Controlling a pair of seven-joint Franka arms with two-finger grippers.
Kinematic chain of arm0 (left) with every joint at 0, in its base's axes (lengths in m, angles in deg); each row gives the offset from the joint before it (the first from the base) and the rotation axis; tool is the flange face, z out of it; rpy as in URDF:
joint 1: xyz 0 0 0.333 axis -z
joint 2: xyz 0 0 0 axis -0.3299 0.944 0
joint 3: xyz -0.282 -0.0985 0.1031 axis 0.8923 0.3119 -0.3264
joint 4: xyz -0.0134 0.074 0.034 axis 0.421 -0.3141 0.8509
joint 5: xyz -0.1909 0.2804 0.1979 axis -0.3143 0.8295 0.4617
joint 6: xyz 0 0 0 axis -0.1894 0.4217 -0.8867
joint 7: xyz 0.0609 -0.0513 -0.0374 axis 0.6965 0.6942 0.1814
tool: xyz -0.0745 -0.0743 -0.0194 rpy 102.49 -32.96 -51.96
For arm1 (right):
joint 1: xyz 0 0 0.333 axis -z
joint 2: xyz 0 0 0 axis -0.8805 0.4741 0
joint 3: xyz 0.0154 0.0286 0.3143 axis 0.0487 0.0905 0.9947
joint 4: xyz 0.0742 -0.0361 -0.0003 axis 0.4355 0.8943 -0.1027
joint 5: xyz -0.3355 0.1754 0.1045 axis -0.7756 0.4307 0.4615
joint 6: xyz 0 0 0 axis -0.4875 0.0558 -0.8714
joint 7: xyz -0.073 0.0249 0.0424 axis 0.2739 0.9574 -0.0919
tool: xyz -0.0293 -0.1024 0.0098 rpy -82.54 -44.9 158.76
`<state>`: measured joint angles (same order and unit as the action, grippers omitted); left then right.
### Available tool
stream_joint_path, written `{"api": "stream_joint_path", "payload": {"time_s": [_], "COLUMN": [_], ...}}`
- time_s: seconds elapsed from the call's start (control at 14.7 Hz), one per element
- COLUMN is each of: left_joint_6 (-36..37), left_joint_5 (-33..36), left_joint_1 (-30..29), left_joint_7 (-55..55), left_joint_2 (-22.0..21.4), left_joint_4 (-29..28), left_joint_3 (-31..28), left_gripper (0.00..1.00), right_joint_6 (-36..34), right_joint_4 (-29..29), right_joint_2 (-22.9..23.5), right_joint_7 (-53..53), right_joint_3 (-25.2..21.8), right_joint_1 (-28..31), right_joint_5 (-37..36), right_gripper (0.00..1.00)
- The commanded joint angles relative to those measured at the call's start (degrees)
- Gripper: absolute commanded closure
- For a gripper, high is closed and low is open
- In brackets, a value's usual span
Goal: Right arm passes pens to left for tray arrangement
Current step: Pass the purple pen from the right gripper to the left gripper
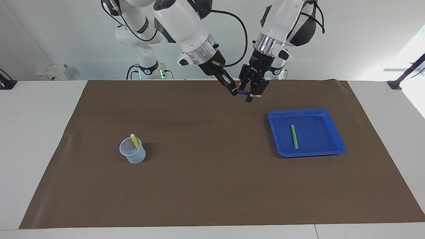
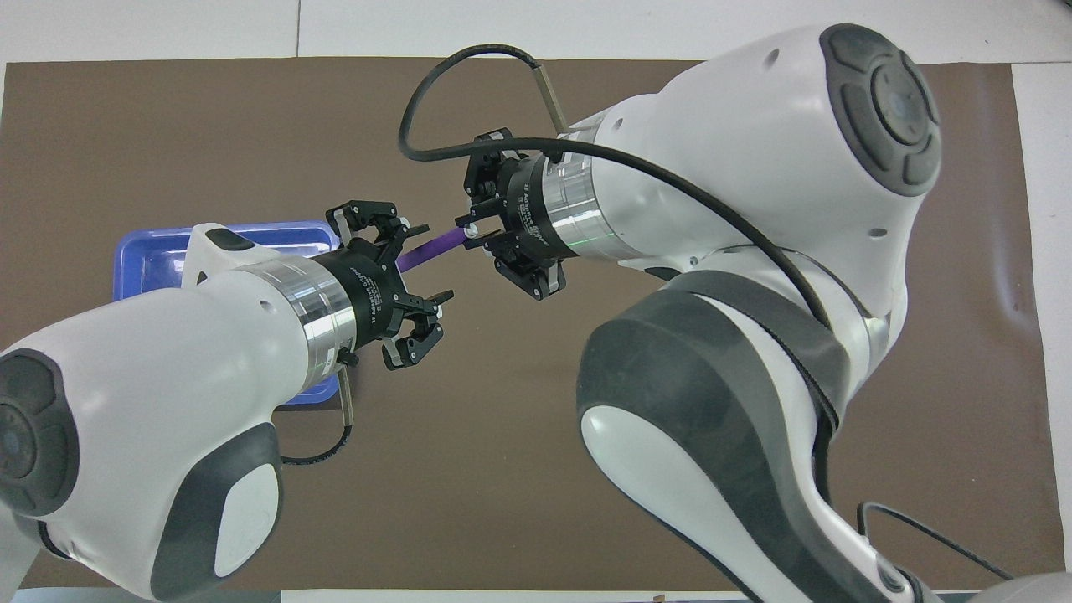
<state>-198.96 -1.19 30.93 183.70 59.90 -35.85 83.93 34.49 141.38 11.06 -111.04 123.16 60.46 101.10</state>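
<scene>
The right gripper (image 1: 234, 91) is clamped on the purple pen (image 2: 431, 249); the left gripper (image 1: 253, 93), jaws apart around it, should close fully before release.

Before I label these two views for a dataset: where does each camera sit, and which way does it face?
Facing view: high across the table, looking at the robots; both arms hang in from the top, above the mat, tray, green pen, cup with yellow pen.
Overhead view: above the robots' end, looking forward and down; both arms enter from the bottom and hide most of the tray.
Shared: the right gripper shut on the purple pen, the left gripper around its other end.
</scene>
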Motion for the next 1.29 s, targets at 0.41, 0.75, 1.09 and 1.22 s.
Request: {"api": "stream_joint_path", "payload": {"time_s": [0.41,0.75,1.09,1.22], "left_joint_6": [3.0,3.0,2.7,2.6], "left_joint_5": [1.5,1.5,2.3,2.3], "left_joint_1": [-0.3,-0.3,-1.0,-1.1], "left_joint_7": [1.0,0.9,0.1,0.0], "left_joint_2": [-1.3,-1.3,-1.2,-1.1], "left_joint_4": [1.2,1.2,1.3,1.3], "left_joint_3": [-0.4,-0.4,-0.5,-0.6], "left_gripper": [0.53,1.00,1.00,1.00], "right_joint_6": [-0.6,-0.7,-0.7,-0.6], "right_joint_4": [-0.1,-0.1,0.1,0.1], "right_joint_2": [0.0,0.0,0.0,0.0], "right_joint_7": [0.7,0.8,0.9,1.2], "right_joint_3": [0.6,0.6,0.6,0.6], "right_joint_1": [0.5,0.5,0.5,0.6], "right_joint_5": [-0.3,-0.3,-0.3,-0.7], "right_gripper": [1.00,1.00,1.00,0.65]}}
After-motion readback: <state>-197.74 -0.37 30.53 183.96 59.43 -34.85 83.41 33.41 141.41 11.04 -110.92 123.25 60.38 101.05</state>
